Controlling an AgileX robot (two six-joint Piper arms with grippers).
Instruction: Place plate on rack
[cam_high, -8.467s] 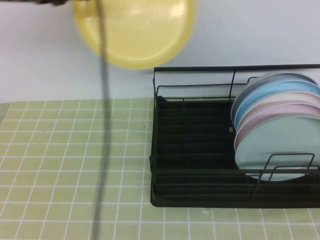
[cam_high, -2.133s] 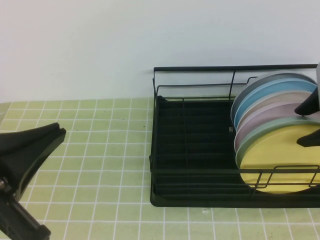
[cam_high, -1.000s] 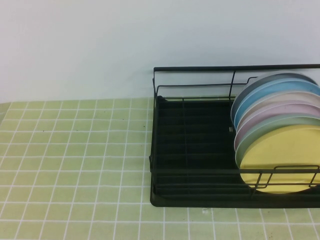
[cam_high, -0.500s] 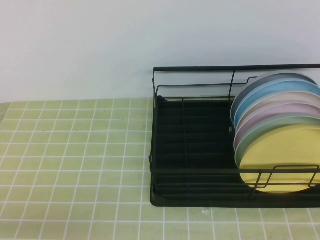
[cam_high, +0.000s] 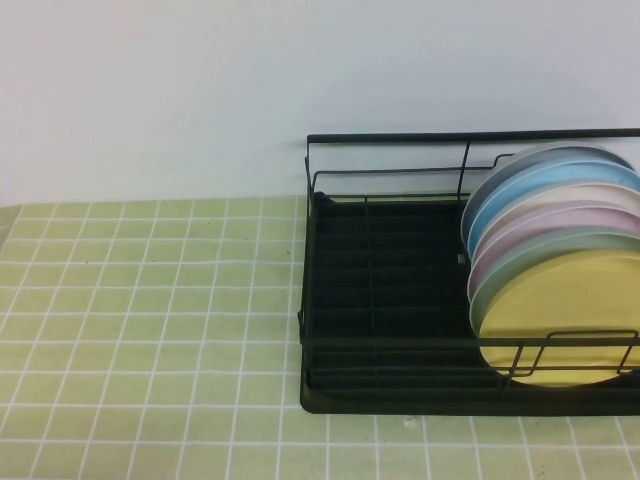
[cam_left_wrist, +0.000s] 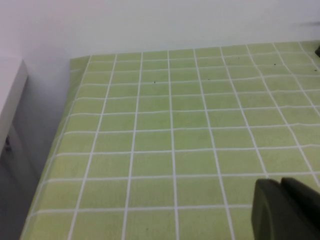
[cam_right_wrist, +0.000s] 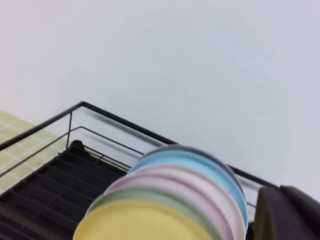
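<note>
Plate (cam_high: 562, 318) sat upright in rack (cam_high: 390, 300), frontmost slot, around 4 o'clock on table. Looked done; nothing left. Left gripper (cam_left_wrist: 287, 210) over bare tiles, right gripper (cam_right_wrist: 290, 215) beside rack; claws shut on both.

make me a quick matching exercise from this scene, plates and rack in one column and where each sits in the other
Things:
1. yellow plate
2. blue plate
3. rack
4. left gripper

Places:
a. over the bare green tiled mat
b. front of the plate row
c. on the mat's right side, holding the plates
d. near the back of the row, behind the pink plate

Pairs: 1-b, 2-d, 3-c, 4-a
</note>
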